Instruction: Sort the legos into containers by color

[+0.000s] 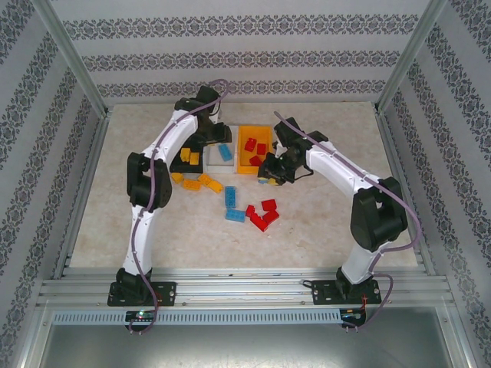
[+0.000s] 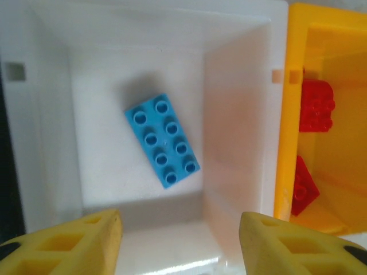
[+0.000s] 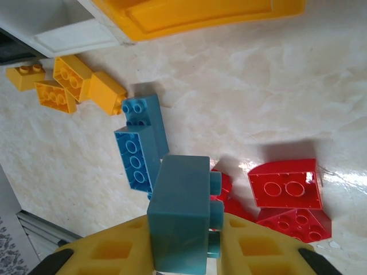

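Note:
My left gripper (image 2: 180, 232) hangs open over the white container (image 2: 51, 143) with nothing between its yellow fingers. One light blue lego (image 2: 162, 140) lies flat on that bin's floor, studs up. The orange container (image 2: 289, 143) beside it holds red legos (image 2: 315, 106). From above, the left gripper (image 1: 215, 138) is over the row of bins. My right gripper (image 3: 186, 229) is shut on a light blue lego (image 3: 178, 200) above the table, just in front of the orange bin (image 1: 244, 165). Below it lie more blue (image 3: 140, 143), red (image 3: 284, 183) and yellow (image 3: 69, 86) legos.
Yellow legos (image 1: 190, 157) sit in the black bin at the left end of the row. Loose yellow bricks (image 1: 196, 182), blue ones (image 1: 232, 205) and red ones (image 1: 262, 215) are scattered on the beige tabletop in front of the bins, between the arms.

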Available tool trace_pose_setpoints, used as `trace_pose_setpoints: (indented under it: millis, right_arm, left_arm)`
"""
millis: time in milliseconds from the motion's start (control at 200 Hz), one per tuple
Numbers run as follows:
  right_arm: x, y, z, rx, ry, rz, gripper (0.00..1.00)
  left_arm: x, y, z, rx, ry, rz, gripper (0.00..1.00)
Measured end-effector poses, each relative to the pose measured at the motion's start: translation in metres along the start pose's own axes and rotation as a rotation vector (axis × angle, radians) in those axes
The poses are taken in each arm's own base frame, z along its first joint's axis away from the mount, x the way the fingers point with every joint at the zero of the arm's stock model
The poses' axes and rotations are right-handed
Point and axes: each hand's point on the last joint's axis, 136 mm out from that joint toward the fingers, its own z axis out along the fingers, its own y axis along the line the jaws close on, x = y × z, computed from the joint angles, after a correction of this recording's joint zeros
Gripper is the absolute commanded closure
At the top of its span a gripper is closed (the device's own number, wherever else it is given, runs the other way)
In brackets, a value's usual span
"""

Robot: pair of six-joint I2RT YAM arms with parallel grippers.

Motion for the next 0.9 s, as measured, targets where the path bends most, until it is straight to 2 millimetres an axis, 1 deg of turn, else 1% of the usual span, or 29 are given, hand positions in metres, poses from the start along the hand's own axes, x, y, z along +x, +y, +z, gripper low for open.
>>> trace_pose_setpoints:
  millis: [90, 185, 285, 350, 445, 600, 674, 774, 829, 899]
  right_arm:
    - [-0.013, 0.010, 0.002, -0.012, -0.012, -0.013, 0.71]
    - [-0.025, 0.020, 0.005, -0.026, -0.020, -0.022, 0.71]
    - [-0.037, 0.034, 0.009, -0.046, -0.026, -0.038, 0.70]
    - [-0.043, 0.044, 0.011, -0.059, -0.030, -0.051, 0.70]
    - [-0.051, 0.060, 0.016, -0.074, -0.032, -0.073, 0.70]
    - [-0.056, 0.083, 0.029, -0.090, -0.019, -0.114, 0.69]
    - [-0.061, 0.090, 0.035, -0.097, -0.013, -0.126, 0.69]
    - [-0.066, 0.100, 0.044, -0.108, -0.001, -0.141, 0.69]
    - [-0.070, 0.103, 0.048, -0.110, 0.002, -0.141, 0.68]
    - [-0.076, 0.108, 0.053, -0.115, 0.005, -0.143, 0.65]
  left_arm:
    - [0.011, 0.000, -0.022, -0.001, -0.008, 0.001, 0.38]
    - [0.028, 0.003, -0.049, 0.002, -0.022, 0.001, 0.35]
    - [0.052, 0.015, -0.074, 0.003, -0.039, -0.014, 0.34]
    - [0.069, 0.025, -0.081, 0.006, -0.041, -0.039, 0.34]
    - [0.098, 0.043, -0.076, -0.001, -0.014, -0.087, 0.34]
    - [0.156, 0.064, -0.046, 0.005, 0.083, -0.186, 0.33]
    - [0.179, 0.069, -0.037, 0.018, 0.115, -0.235, 0.33]
    - [0.196, 0.071, -0.033, 0.042, 0.119, -0.285, 0.33]
    - [0.199, 0.070, -0.034, 0.057, 0.111, -0.304, 0.33]
    - [0.199, 0.068, -0.035, 0.076, 0.096, -0.317, 0.32]
